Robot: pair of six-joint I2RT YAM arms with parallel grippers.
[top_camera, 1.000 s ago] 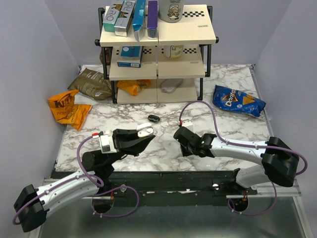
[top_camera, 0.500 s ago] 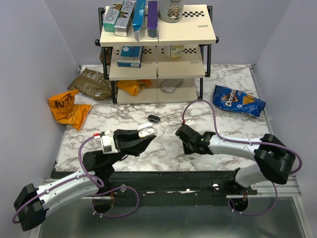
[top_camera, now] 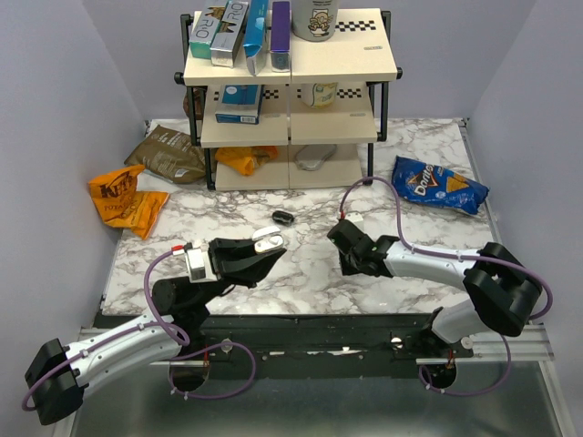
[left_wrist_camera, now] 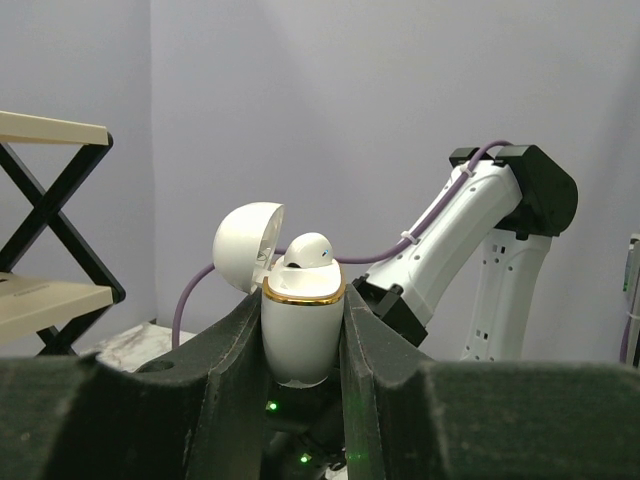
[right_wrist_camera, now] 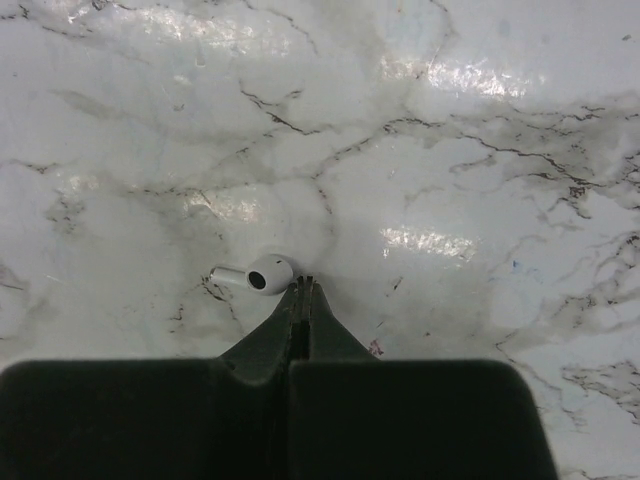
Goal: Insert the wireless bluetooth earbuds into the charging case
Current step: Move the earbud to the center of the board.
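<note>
My left gripper (left_wrist_camera: pixel 303 330) is shut on a white charging case (left_wrist_camera: pixel 302 335) with a gold rim, held upright above the table. Its lid (left_wrist_camera: pixel 246 246) is open and one white earbud (left_wrist_camera: pixel 308 251) sits in it. The case also shows in the top view (top_camera: pixel 266 240), in the left gripper (top_camera: pixel 271 248). A second white earbud (right_wrist_camera: pixel 262 275) lies on the marble, just left of my right gripper (right_wrist_camera: pixel 303 286), whose tips are shut and empty, about touching it. In the top view the right gripper (top_camera: pixel 340 235) is at mid-table; that earbud is hidden there.
A small black oval object (top_camera: pixel 282 217) lies on the marble table (top_camera: pixel 301 273) between the grippers and the shelf rack (top_camera: pixel 290 100). Snack bags lie at the left (top_camera: pixel 123 196), back left (top_camera: pixel 168 153) and right (top_camera: pixel 437 185).
The right gripper has shifted a little to the right and farther back on the table. The left gripper with the case has stayed put.
</note>
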